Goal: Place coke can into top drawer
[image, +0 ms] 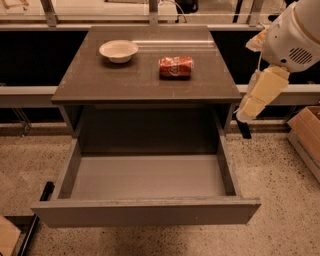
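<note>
The coke can [175, 66] is red with white script. It lies on its side on the grey cabinet top [125, 85], right of centre. The top drawer [145, 176] is pulled fully out below, and its smooth grey inside holds nothing. My arm [262, 90], white and cream, hangs beside the cabinet's right edge. The gripper [243, 128] shows as large cream fingers by the cabinet's right side. It is well to the right of the can, above the level of the cabinet top, and holds nothing that I can see.
A white bowl [118, 50] stands on the cabinet top, left of the can. A cardboard box [306, 135] sits on the floor at the right. A dark bar [37, 215] lies on the floor by the drawer's left front corner. A railing [150, 10] runs behind the cabinet.
</note>
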`<state>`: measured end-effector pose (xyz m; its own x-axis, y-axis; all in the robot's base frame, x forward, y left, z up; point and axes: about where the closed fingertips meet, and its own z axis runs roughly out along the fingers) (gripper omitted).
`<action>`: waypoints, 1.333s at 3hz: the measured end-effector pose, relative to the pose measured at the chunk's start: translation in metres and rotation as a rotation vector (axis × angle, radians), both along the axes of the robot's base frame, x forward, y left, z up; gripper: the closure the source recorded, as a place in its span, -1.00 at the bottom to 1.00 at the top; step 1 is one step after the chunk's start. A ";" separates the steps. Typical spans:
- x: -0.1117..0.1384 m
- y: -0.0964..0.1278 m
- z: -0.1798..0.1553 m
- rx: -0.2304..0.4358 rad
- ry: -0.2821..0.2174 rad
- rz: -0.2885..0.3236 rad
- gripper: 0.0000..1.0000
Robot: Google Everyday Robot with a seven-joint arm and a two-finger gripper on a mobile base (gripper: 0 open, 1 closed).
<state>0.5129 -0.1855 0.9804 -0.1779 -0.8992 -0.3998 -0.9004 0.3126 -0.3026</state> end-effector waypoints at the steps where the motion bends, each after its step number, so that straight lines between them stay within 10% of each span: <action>1: 0.000 0.000 0.000 0.000 0.000 0.000 -1.00; 4: 0.141 0.050 -0.075 0.294 0.010 -0.056 -1.00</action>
